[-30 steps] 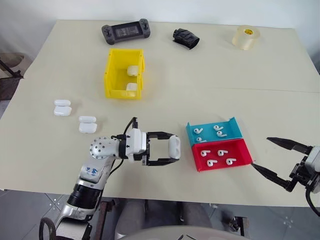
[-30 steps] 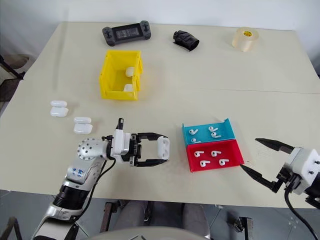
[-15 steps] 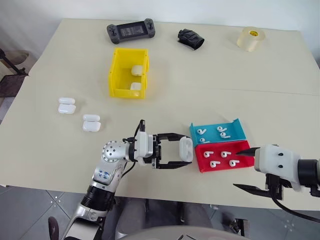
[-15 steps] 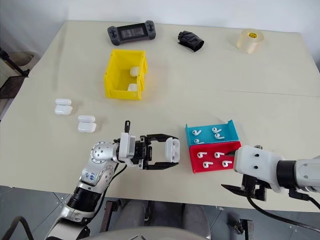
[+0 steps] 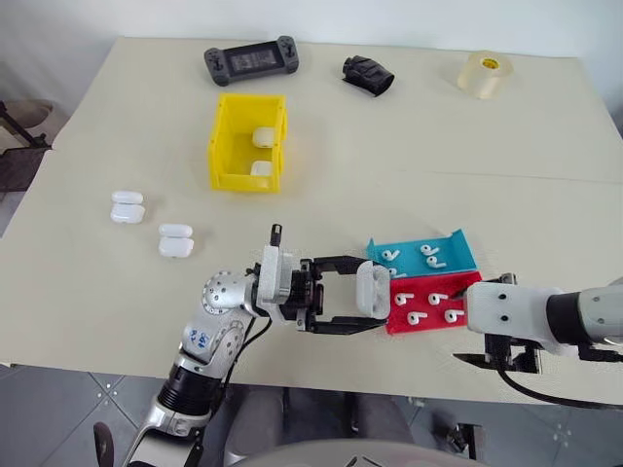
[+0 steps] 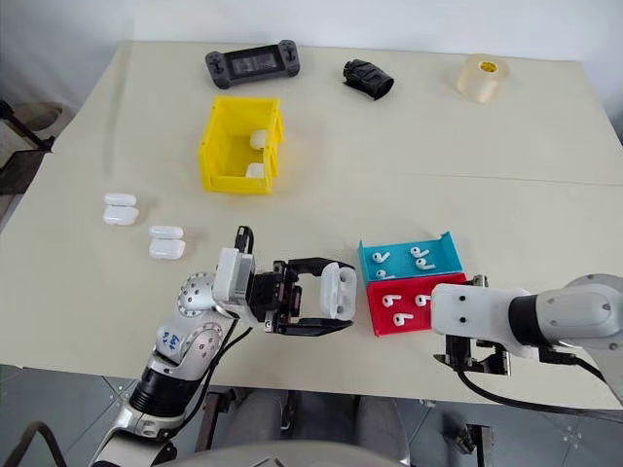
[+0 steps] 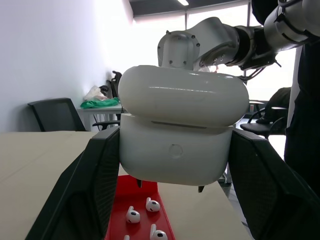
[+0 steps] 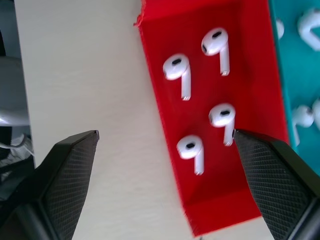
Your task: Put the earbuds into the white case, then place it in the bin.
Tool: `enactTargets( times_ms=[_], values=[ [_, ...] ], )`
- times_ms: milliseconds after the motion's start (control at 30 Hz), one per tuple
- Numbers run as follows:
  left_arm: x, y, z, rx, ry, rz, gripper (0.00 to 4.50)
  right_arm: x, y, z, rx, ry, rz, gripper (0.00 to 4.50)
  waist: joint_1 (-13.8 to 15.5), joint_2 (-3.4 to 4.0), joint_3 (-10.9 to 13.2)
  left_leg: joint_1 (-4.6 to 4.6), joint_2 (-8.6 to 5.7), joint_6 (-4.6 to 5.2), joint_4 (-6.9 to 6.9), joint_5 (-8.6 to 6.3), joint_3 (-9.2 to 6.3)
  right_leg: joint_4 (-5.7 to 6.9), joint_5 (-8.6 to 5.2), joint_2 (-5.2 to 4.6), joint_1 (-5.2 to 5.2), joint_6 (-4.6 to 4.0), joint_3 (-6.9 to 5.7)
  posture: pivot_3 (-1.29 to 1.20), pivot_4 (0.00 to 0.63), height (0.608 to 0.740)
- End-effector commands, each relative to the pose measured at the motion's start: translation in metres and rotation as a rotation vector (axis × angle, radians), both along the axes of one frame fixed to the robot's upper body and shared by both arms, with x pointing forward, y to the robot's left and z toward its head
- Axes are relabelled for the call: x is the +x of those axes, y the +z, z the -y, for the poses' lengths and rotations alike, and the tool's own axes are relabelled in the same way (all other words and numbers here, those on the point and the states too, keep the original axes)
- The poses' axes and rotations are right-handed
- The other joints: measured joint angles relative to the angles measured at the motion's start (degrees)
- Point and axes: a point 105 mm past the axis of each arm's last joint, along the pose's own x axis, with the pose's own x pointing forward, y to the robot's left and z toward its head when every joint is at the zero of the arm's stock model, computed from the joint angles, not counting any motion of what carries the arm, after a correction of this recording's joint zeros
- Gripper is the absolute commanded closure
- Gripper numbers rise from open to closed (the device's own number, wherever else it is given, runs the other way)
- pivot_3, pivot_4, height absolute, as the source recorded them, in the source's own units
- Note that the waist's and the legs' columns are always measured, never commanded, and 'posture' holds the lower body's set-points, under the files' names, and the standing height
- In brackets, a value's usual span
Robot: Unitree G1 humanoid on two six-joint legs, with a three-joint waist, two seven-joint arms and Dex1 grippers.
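Left eye view: cream table, white wall behind.

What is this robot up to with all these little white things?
It is packing earbuds into a case. Its left gripper is shut on a white case, holding it off the table beside the red tray. Its right gripper hangs open over that tray, above four earbuds. More earbuds lie in the blue tray. The yellow bin already holds two cases, and two more cases wait on the table.
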Motion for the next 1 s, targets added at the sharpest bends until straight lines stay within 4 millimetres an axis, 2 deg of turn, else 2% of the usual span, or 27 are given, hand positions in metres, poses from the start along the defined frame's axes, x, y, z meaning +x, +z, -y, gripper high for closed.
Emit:
enactTargets(
  times_ms=[33, 267, 367, 500, 1000],
  values=[
    [-0.009, 0.016, -0.004, -0.041, -0.021, 0.043, 1.65, 0.005, -0.001, 0.001, -0.034, -0.001, 0.010, 0.00, -0.1, 0.00, 0.0, 0.00, 0.00, 0.00, 0.00, 0.00, -0.01, 0.00, 0.00, -0.01, 0.00, 0.00, 0.00, 0.00, 0.150, 0.740],
    [-0.010, 0.016, -0.007, -0.023, -0.010, 0.031, 1.65, 0.010, -0.011, 0.006, -0.070, -0.021, -0.016, 0.00, -0.1, 0.01, 0.0, 0.00, 0.00, 0.00, -0.02, 0.00, 0.00, -0.03, 0.00, -0.01, -0.01, 0.00, 0.01, 0.00, 0.150, 0.740],
    [-0.010, 0.016, -0.008, -0.019, -0.002, 0.027, 1.65, 0.011, -0.016, 0.010, -0.088, -0.012, -0.024, 0.64, -0.1, 0.01, 0.0, -0.01, 0.00, 0.00, -0.02, 0.00, 0.01, -0.03, 0.00, 0.00, -0.01, 0.00, 0.01, 0.00, 0.150, 0.740],
    [-0.010, 0.016, -0.008, -0.012, 0.000, 0.025, 1.65, 0.010, -0.020, 0.011, -0.096, 0.003, -0.038, 1.95, -0.1, 0.01, 0.0, 0.00, -0.01, 0.00, -0.03, 0.00, 0.01, -0.03, 0.00, 0.00, -0.02, 0.00, 0.01, 0.00, 0.150, 0.740],
    [-0.010, 0.017, -0.007, -0.009, 0.012, 0.017, 1.65, 0.022, -0.022, 0.008, -0.103, 0.073, -0.022, 1.95, -0.1, 0.01, 0.0, -0.01, -0.01, 0.00, -0.03, 0.00, 0.01, -0.04, 0.00, -0.01, -0.03, 0.00, 0.01, 0.00, 0.150, 0.740]
  ],
)
